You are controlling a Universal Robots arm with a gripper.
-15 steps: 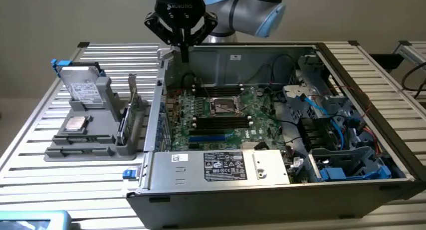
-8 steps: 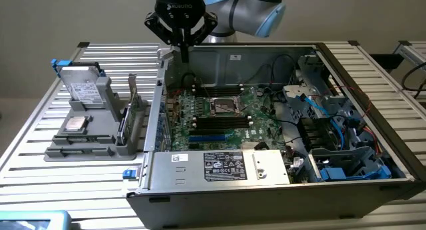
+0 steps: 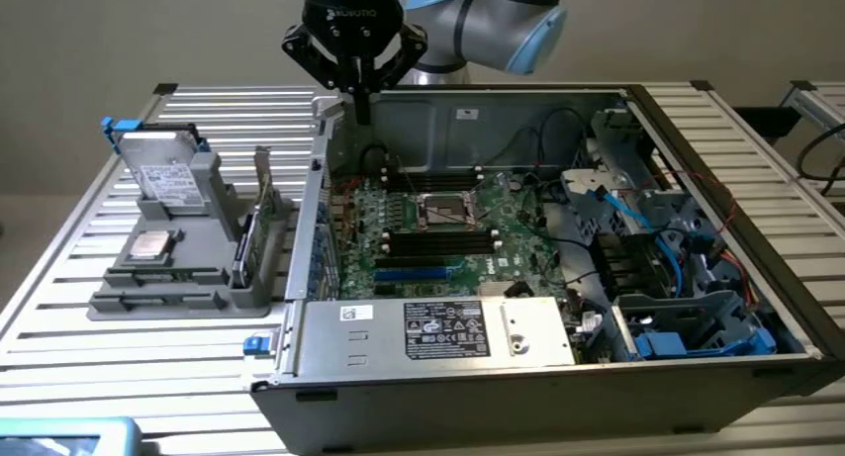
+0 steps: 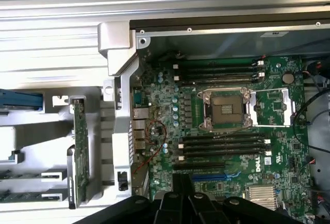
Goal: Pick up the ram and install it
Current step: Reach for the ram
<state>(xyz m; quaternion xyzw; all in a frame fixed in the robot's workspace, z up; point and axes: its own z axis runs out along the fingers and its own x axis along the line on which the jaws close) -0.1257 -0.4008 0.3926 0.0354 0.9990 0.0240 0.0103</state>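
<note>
The gripper, jaws pressed together and empty, hangs above a corner of the open computer case, whose memory slots face up for access. The ram stands on edge in a grey holder beside the case, seemingly presented for a pinch.

Exterior high oblique, wrist overhead, sharing motherboard

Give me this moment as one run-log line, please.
hand: shut, empty, above case rear corner | ram: standing in gray holder beside case | installed: no
</note>
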